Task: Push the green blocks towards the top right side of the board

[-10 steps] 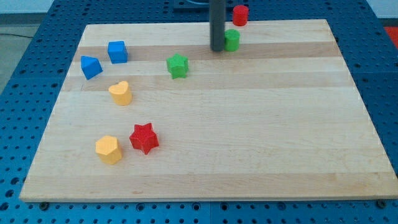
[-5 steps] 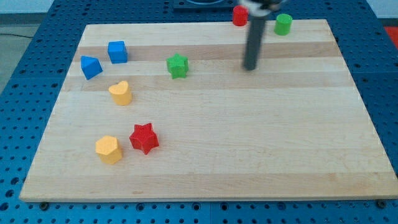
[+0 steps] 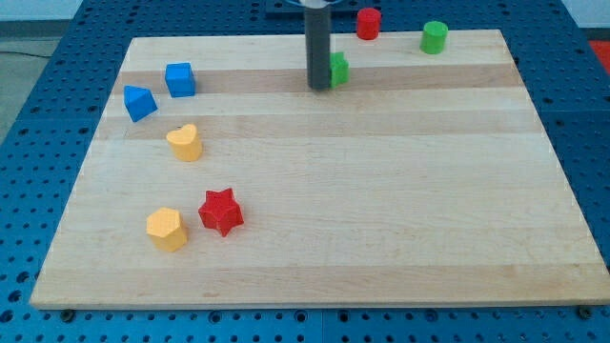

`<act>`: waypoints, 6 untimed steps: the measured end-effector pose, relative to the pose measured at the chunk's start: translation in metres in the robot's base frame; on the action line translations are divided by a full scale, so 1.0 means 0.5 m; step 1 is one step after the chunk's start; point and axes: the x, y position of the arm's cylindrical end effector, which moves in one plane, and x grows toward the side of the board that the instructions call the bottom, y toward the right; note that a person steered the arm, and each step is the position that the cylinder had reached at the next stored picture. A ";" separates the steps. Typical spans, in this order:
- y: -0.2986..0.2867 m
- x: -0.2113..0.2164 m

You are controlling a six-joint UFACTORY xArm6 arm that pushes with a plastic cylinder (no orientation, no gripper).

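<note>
A green cylinder (image 3: 435,36) stands at the board's top edge, towards the view's top right. A green star block (image 3: 337,69) sits at the top middle, partly hidden behind my rod. My tip (image 3: 318,87) touches the star's left side. The rod rises straight up out of the view's top.
A red cylinder (image 3: 369,23) stands at the top edge, left of the green cylinder. A blue cube (image 3: 179,79) and a blue wedge (image 3: 139,102) sit at the upper left. A yellow heart (image 3: 185,143), a yellow block (image 3: 166,229) and a red star (image 3: 221,211) lie at the left.
The green cylinder went to the top right edge. My tip then swung left to the green star's left side, and the star has moved right and up from the middle left to the top middle.
</note>
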 end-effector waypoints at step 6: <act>0.030 -0.139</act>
